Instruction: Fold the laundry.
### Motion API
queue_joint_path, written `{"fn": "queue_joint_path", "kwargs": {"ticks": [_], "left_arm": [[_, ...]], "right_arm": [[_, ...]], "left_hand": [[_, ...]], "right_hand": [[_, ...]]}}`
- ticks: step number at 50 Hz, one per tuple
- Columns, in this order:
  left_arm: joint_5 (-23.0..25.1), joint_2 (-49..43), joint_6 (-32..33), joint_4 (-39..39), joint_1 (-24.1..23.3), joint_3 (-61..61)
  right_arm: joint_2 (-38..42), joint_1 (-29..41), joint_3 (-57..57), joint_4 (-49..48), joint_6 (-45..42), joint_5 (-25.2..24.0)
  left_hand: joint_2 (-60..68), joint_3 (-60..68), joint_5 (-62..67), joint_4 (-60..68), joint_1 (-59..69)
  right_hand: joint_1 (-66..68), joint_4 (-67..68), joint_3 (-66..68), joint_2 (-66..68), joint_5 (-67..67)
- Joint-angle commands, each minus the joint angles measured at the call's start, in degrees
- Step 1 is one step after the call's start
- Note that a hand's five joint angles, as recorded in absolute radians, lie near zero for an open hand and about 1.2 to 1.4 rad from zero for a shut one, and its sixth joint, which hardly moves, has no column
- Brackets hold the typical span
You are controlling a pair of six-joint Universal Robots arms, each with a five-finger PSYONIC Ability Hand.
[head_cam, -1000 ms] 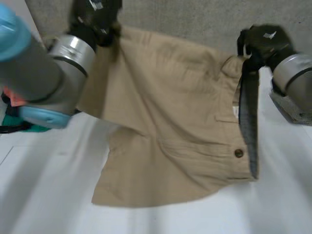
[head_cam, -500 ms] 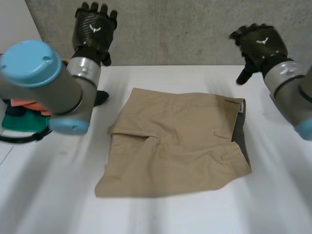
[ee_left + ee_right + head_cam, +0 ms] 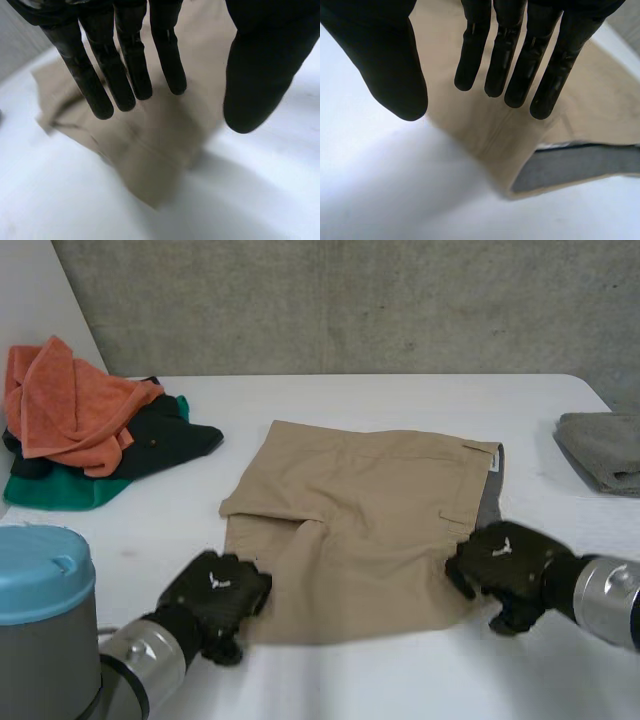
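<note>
Tan shorts (image 3: pixel 365 525) lie folded flat in the middle of the white table (image 3: pixel 380 680), with the grey-lined waistband (image 3: pixel 488 502) on the right side. My left hand (image 3: pixel 215 590) hovers at the shorts' near left corner. In the left wrist view its fingers (image 3: pixel 125 65) are straight and spread over the tan cloth (image 3: pixel 150 145), thumb apart, holding nothing. My right hand (image 3: pixel 505 560) is at the near right corner. In the right wrist view its fingers (image 3: pixel 520 55) hang straight over the shorts (image 3: pixel 485 125) and the grey lining (image 3: pixel 570 167), open.
A heap of orange, black and green clothes (image 3: pixel 80 430) lies at the back left of the table. A folded grey cloth (image 3: pixel 605 445) sits at the right edge. A concrete wall runs behind the table.
A second ago both hands held the shorts up at the far side. They let go, the shorts dropped flat, and both hands have come down to the near corners.
</note>
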Motion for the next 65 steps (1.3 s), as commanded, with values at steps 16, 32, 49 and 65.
{"fn": "queue_joint_path", "kwargs": {"ticks": [16, 32, 49, 65], "left_arm": [[-6.2, -12.0, -0.5, 12.2, 2.4, 2.6], [-6.4, -16.9, -0.4, 18.3, 1.1, 6.4], [-6.3, -8.0, 0.8, 13.5, 1.1, 7.6], [-6.2, 16.5, 3.9, -5.4, 1.5, 21.4]], "right_arm": [[13.9, -1.3, 2.9, -29.2, 0.2, 0.4], [18.2, -0.8, 0.5, -36.7, 3.2, 2.4], [13.0, -0.4, -1.4, -33.5, 3.0, 9.0], [-8.1, -0.2, -24.6, -5.5, 6.4, 9.1]], "left_hand": [[-11.2, -11.2, -11.2, -11.1, -10.5], [2.3, 2.2, 2.2, 2.3, 3.0], [37.1, 37.0, 37.0, 37.1, 37.8], [37.1, 37.0, 37.0, 37.1, 37.8]], "right_hand": [[-15.7, -23.0, -22.9, -22.6, -22.2], [6.5, -0.8, -0.7, -0.4, 0.0], [37.9, 30.6, 30.7, 31.0, 31.4], [37.9, 30.6, 30.7, 31.0, 31.4]]}}
